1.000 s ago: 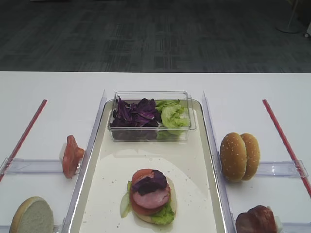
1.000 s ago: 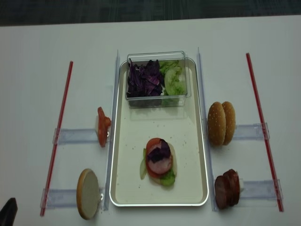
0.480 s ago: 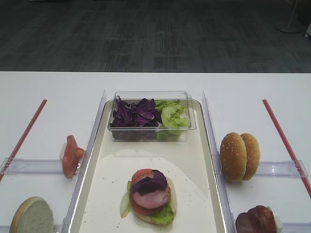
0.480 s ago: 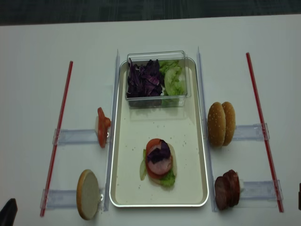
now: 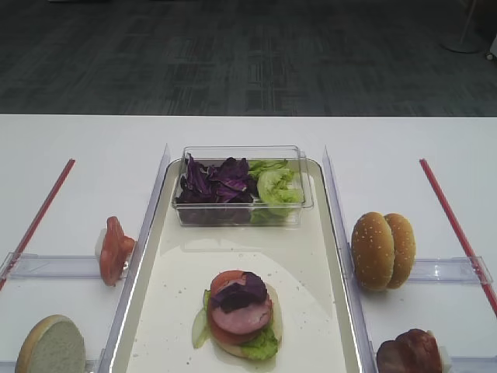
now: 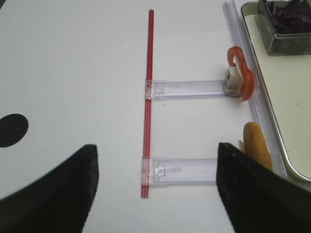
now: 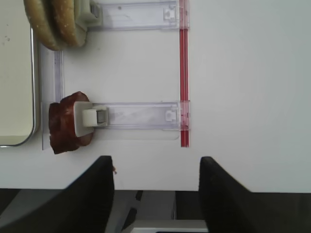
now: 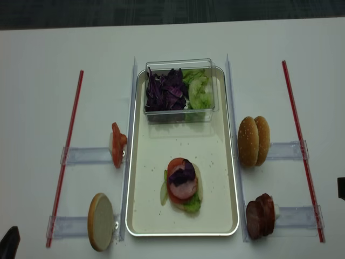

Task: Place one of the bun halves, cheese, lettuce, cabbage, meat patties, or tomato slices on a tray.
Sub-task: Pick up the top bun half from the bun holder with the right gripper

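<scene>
The cream tray holds a stacked burger and a clear box with cabbage and lettuce. Right of it stand two bun halves and the meat patties; tomato slices stand on its left. No cheese shows. My right gripper hangs open and empty over the table's front edge, with the meat patties ahead to its left. My left gripper is open and empty above the bare table, left of the tomato slices.
A pale flat-faced bun half stands at the front left. Clear plastic rails and red strips lie on the white table on both sides of the tray. The right gripper's dark tip shows at the right edge.
In the realsense view the right gripper has come into sight at the right edge and moved farther from the table's front edge. The food and the left gripper have not moved.
</scene>
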{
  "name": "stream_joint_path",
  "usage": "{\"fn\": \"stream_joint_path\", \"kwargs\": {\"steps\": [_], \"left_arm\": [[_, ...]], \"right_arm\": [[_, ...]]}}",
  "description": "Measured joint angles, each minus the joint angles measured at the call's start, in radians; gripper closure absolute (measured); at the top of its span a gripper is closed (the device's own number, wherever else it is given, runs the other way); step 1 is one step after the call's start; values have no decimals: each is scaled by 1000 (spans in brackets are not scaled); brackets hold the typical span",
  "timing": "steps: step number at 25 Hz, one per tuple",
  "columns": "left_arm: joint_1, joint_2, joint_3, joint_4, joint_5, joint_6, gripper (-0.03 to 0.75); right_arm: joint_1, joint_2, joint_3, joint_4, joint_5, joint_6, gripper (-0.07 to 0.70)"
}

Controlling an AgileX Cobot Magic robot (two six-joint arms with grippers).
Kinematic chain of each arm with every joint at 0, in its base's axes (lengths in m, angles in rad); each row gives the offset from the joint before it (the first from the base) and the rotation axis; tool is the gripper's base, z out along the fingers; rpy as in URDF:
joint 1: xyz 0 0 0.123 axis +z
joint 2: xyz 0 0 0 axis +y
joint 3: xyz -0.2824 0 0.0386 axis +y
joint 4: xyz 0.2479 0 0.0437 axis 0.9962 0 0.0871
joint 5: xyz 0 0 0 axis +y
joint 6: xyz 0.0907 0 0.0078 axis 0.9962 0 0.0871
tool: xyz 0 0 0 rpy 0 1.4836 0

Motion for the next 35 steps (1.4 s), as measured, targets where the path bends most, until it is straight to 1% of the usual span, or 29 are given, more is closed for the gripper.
{"fn": "stream_joint_path", "kwargs": {"steps": [8,14,18,22,23,24,29,35], "left_arm": [[0,0,0,0,0,0,244],[0,0,0,0,0,0,244],[0,0,0,0,0,0,244],[0,0,0,0,0,0,244],[0,0,0,0,0,0,244],[0,0,0,0,0,0,244],[0,0,0,0,0,0,244],[0,0,0,0,0,0,244]], "right_arm": [[0,150,-2,11,-6,-41,206],[0,218,-2,32,-13,-63,206],[0,249,-6,43,-42,-72,206],[0,283,-52,43,-52,-78,206],[0,308,-84,43,-54,-79,206],[0,308,-84,43,-54,-79,206],[0,408,-162,43,-56,-81,206],[0,517,-242,43,-75,-91,206]]}}
